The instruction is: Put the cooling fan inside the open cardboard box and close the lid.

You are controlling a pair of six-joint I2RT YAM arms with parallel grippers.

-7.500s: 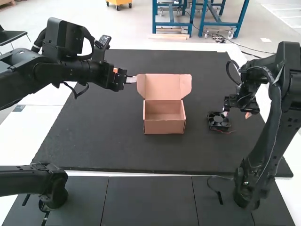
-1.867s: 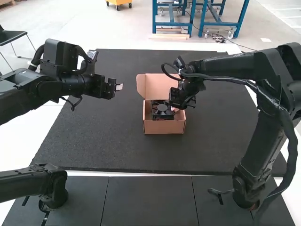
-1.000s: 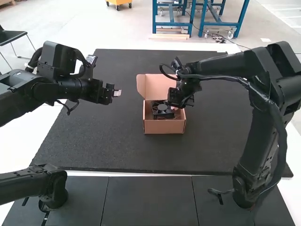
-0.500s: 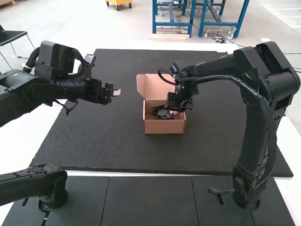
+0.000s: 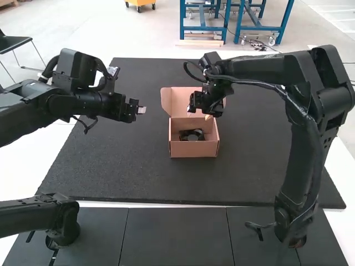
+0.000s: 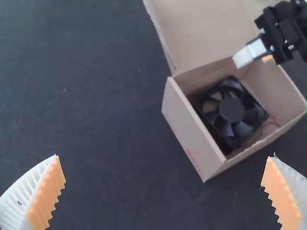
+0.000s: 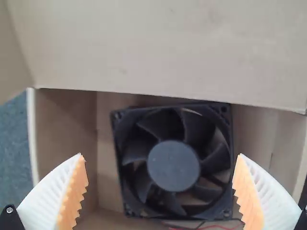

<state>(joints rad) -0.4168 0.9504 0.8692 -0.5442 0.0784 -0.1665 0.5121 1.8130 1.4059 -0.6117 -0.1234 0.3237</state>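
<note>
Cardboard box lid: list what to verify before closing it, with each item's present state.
1. Cooling fan lies flat on the floor of the cardboard box, below the rim: ok.
2. Right gripper is open and not touching the fan: ok.
3. Right gripper is out of the lid's path: not ok. It hangs over the box, in front of the lid.
4. Left gripper is open and apart from the box, off to its left: ok.
5. Fan's thin wires all lie inside the walls: cannot tell.
6. Lid is shut: not ok, it stands upright.
</note>
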